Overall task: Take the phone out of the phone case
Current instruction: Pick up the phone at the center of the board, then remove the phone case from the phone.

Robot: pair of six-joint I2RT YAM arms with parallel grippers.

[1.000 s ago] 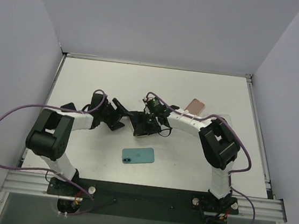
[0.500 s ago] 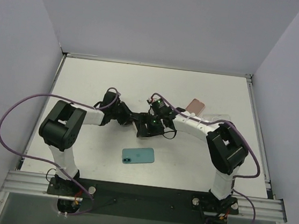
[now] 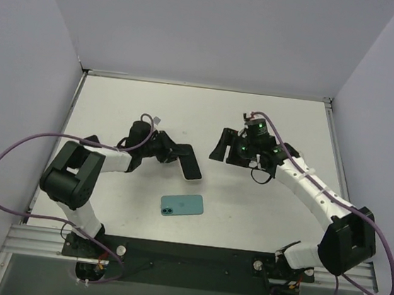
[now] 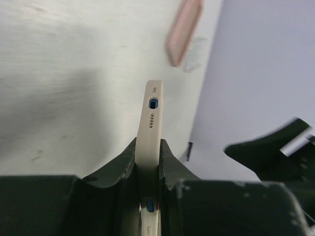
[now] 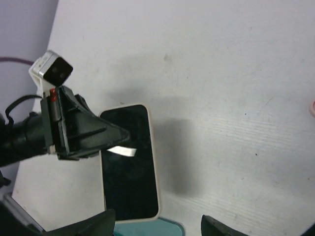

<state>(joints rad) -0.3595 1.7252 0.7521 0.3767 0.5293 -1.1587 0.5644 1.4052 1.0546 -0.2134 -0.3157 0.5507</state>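
The right arm had swung away to the right, leaving the right gripper (image 3: 224,146) open and empty above the table (image 3: 116,103). The left gripper (image 3: 174,152) had clamped shut on the phone (image 3: 190,164), which sat in its cream case near a teal phone (image 3: 182,204).

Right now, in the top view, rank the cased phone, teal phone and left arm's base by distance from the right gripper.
1. cased phone, table centre, just left of the right gripper.
2. teal phone, flat, toward the near edge.
3. left arm's base, near-left corner.
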